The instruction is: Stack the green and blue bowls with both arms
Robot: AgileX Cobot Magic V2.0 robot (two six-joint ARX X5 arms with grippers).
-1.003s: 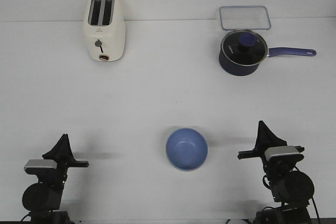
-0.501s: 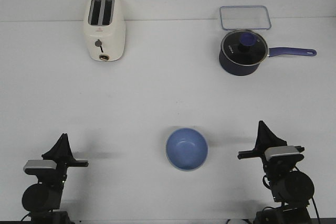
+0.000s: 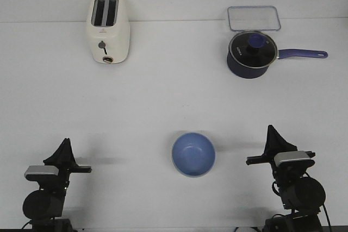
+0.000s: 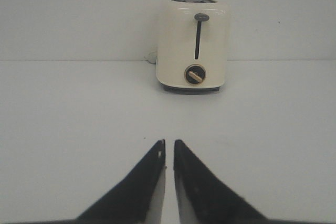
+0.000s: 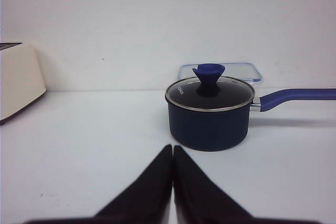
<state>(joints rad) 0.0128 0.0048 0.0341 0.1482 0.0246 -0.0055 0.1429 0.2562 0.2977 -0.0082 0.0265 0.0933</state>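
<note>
Blue bowl (image 3: 193,154) sits on the table (image 3: 163,101) between our claws, well apart from both; our left claw (image 4: 168,150) is nearly clenched, our right claw (image 5: 172,153) clenched, both empty.

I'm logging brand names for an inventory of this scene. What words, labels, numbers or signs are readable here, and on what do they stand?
Nothing can be read for certain.
Saucepan: a short pale word on the rim of its glass lid, too small and blurred to read.
Toaster: a lever and a round dial, no legible marking.
Blue bowl: no text.
Clear container: no text visible.
</note>
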